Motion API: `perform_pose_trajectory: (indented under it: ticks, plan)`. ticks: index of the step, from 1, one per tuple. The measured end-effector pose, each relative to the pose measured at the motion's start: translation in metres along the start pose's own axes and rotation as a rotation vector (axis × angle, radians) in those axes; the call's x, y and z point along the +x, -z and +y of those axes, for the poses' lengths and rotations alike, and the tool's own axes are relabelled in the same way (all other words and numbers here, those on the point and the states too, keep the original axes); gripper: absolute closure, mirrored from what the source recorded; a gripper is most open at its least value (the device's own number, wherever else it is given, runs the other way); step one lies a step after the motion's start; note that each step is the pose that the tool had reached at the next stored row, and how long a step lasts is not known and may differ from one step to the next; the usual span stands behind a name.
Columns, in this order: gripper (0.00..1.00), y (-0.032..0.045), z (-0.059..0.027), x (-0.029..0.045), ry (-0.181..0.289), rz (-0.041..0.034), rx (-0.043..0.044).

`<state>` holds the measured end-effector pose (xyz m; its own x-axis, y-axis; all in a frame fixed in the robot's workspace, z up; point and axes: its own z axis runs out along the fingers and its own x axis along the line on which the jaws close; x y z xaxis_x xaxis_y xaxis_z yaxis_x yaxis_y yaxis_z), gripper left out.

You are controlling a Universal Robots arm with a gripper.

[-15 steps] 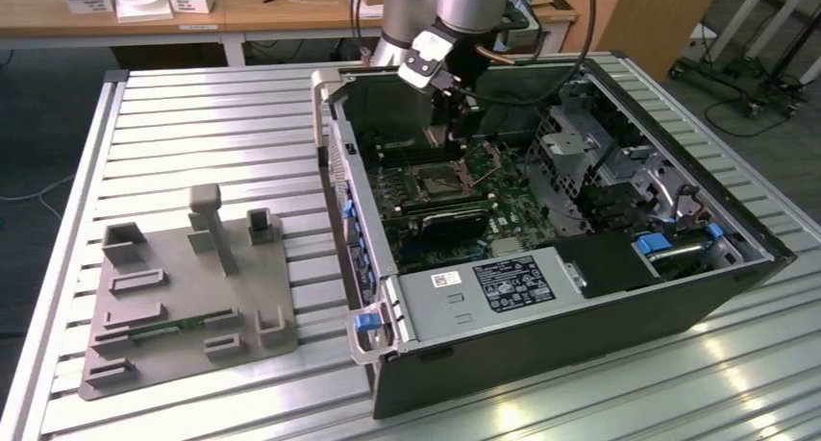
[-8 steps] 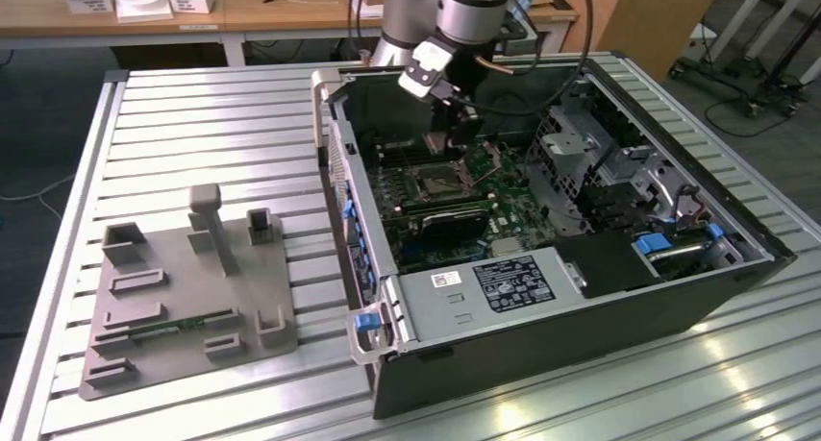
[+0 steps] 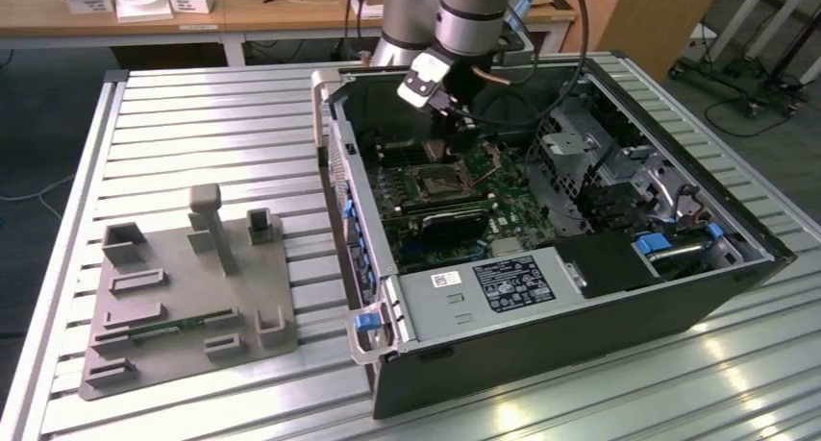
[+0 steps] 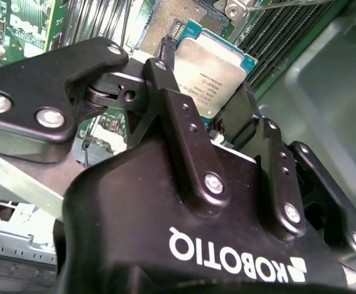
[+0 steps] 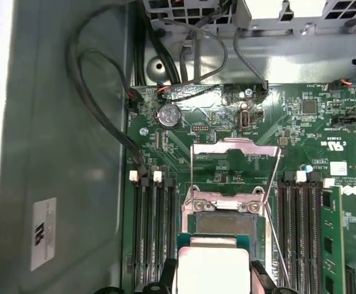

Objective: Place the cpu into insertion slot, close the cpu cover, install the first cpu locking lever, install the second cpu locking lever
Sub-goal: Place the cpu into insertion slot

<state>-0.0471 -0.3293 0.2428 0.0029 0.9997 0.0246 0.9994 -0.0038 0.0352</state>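
My gripper is inside the open computer case, shut on the cpu. The cpu is a flat square chip with a silver top, pinched at two opposite edges by the black fingers. In the first wrist view the cpu hangs just above and slightly short of the insertion slot, which lies open and dark in its silver rim. The cpu cover is swung back over the green board. Both thin wire levers stand released beside the slot. In the exterior view the insertion slot lies just below the gripper.
Long black memory slots flank the socket, and one holds a green module. Black cables loop along the case wall. A white-labelled box fills the case's near end. A grey fixture plate lies on the slatted table at the exterior view's left.
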Motion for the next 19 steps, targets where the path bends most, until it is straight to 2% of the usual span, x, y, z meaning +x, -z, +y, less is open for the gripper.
perform_pose_trajectory:
  ticks: [14, 19]
  plan:
    - [0.46, -0.0254, -0.0004, -0.0007, -0.013, -0.0007, 0.0]
    - [0.46, -0.0316, -0.0006, -0.0051, -0.013, -0.0019, 0.0024]
